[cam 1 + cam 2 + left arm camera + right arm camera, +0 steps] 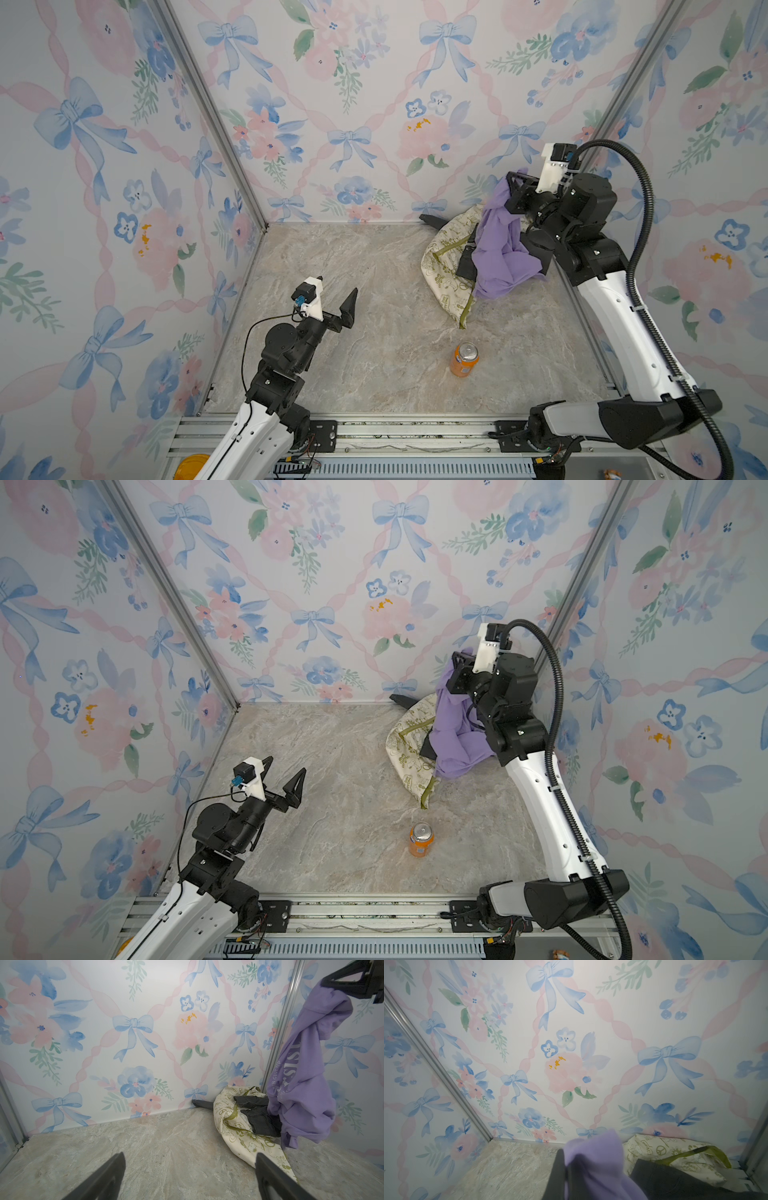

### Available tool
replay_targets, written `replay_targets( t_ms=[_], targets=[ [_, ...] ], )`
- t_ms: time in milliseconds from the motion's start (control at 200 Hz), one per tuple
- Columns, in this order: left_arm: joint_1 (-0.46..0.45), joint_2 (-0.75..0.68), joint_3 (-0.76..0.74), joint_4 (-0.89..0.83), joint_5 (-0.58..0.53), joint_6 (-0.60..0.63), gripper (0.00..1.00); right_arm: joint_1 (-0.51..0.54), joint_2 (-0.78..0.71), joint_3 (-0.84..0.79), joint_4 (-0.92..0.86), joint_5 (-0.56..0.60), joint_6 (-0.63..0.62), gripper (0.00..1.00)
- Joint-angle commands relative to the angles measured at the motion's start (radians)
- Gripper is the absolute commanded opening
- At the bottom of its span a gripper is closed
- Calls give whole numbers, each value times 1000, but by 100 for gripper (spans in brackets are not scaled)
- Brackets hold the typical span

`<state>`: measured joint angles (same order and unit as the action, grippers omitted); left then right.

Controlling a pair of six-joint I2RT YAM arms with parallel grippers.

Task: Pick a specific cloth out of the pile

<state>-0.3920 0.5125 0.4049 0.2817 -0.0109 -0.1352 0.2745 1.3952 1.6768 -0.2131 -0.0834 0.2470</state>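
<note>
My right claw was clamped shut on a bunched top fold of the lavender cloth, holding it high in the far right corner of the bench. The cloth hung down from the grip and draped over the pile below it. My left claw hovered over the near left part of the bench with its jaws wide apart and nothing between them, well apart from the pile.

In the pile, a cream printed cloth with olive trim lay sprawled toward the front. The dark denim sat on it, pressed against the hanging lavender fabric. A dark flat piece stuck out from behind the pile along the back wall; I could not tell what it was. An orange can stood upright on open bench nearer the front, close to the trimmed tip of the cream cloth but not touching it.

Only the top views showed the can. The left wrist view showed pale lettering on the cloth, which the top views hid, and the denim's seams. There the cloth's lowest fold hung close to the bench, but I could not tell whether it touched. In the right wrist view the cloth was a blurred lavender mass close to the lens, beside one dark finger.
</note>
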Motion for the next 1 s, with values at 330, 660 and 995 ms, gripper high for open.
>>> replay_targets(
  t_ms=[330,660,995],
  targets=[
    [7,0,14,-6,-16,-5,98,323,297,173,-294,-21,-270,33],
    [8,2,13,-9,-21,-5,98,279,111,-124,-291,162,-267,71],
    [9,13,15,-10,-11,-6,98,136,-38,-497,-295,200,-139,82]
  ],
)
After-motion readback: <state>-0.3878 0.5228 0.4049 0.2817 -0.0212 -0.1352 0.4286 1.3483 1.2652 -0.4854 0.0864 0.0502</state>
